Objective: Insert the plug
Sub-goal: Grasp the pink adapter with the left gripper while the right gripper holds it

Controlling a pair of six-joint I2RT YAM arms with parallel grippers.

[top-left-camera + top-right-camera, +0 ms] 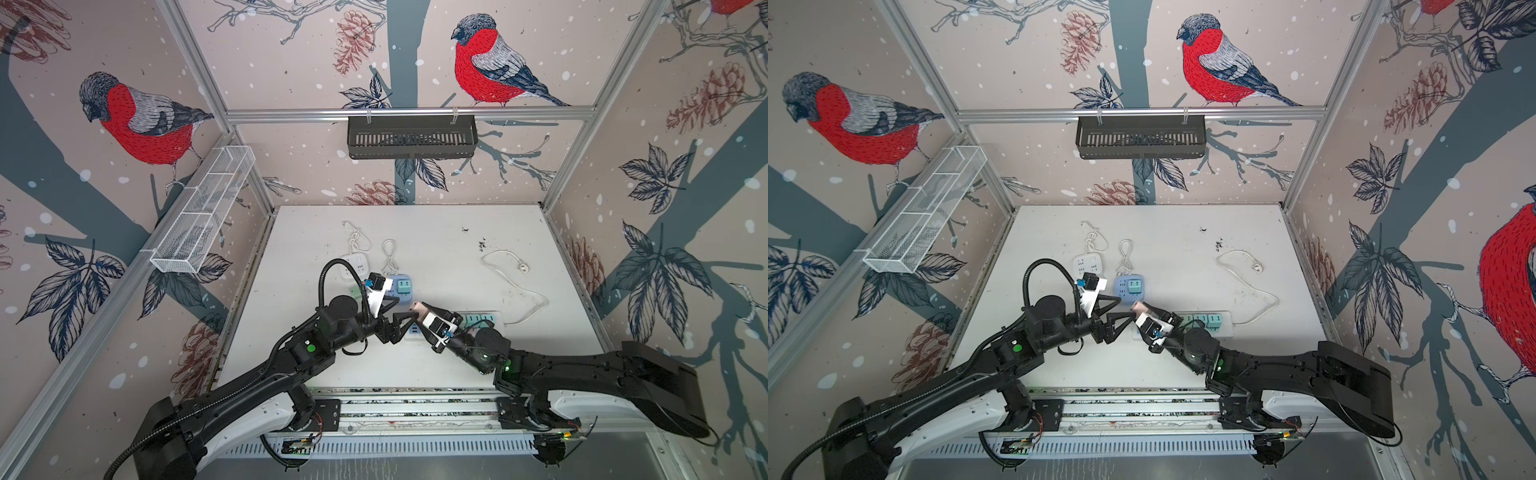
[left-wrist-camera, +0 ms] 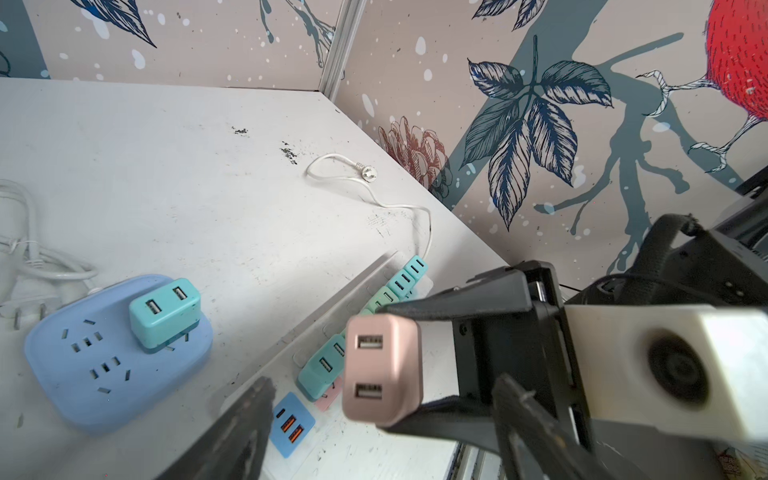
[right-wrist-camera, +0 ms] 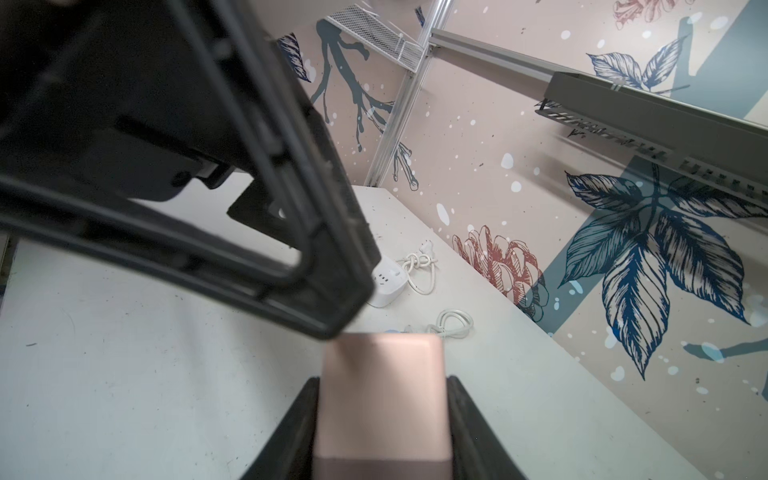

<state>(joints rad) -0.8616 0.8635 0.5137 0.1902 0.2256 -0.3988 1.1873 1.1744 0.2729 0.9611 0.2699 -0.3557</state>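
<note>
In both top views the right gripper point(image 1: 424, 312) is clamped on the pink plug point(image 1: 417, 309) and holds it in the air, while the left gripper point(image 1: 406, 307) faces it with its fingers apart, one fingertip right at the plug's free end; whether it touches cannot be told from here. The long power strip point(image 1: 482, 319) lies on the table under and behind the right gripper, and the blue socket block point(image 1: 399, 286) sits just beyond the left gripper. In the left wrist view the pink plug point(image 2: 382, 370) hangs between the spread fingers point(image 2: 257, 407) of the left gripper point(image 2: 384, 382), its two USB ports facing the camera, pinched above and below by the right gripper point(image 2: 411, 365). The power strip point(image 2: 332, 330) and the blue socket block point(image 2: 112, 353) lie below, each already carrying a teal adapter point(image 2: 164, 313). In the right wrist view the pink plug point(image 3: 382, 399) sits tight between the fingers of the right gripper point(image 3: 382, 415), with a left-gripper finger point(image 3: 324, 266) just at its far end. The prongs are hidden in every view. As a judgement, the task is at an early stage: the plug is lifted but in no socket, and what looks like a handover, the alignment and the press-in all remain.
</note>
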